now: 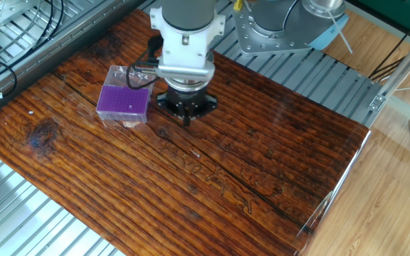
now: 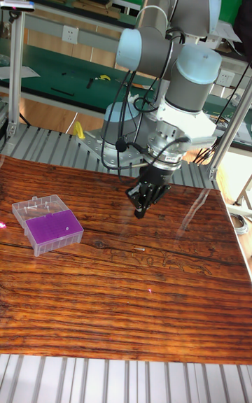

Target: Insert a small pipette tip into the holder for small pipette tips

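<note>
Gripper [image 2: 141,211] hangs over tabletop [image 1: 262,163], right of purple holder [image 1: 123,102]; open or closed, can't tell. A small pale tip lies below it on the wood. Likely pickup stage; next needs a precise descent.
</note>
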Controlling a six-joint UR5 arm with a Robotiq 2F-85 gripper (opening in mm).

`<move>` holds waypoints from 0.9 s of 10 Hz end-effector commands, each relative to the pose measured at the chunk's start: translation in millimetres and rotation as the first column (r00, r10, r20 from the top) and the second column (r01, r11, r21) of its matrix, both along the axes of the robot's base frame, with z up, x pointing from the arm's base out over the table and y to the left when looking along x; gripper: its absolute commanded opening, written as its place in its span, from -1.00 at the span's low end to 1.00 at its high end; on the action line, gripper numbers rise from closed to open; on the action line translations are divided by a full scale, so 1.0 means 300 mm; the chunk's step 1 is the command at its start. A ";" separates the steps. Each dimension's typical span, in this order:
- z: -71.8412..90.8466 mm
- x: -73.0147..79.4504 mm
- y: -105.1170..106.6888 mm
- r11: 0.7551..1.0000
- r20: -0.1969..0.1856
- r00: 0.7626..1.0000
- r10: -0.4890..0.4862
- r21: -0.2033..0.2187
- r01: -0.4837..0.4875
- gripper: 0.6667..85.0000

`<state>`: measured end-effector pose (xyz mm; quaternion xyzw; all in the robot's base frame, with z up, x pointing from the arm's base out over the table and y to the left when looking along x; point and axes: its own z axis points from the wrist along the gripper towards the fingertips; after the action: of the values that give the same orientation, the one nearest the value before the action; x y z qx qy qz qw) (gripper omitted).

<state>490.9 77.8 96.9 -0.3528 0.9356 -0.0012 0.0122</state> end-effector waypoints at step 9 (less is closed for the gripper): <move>-0.187 0.098 0.192 0.881 0.093 0.877 0.472 -0.007 -0.473 -0.64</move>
<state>518.4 136.0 54.3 -0.5241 0.8497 0.0044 0.0572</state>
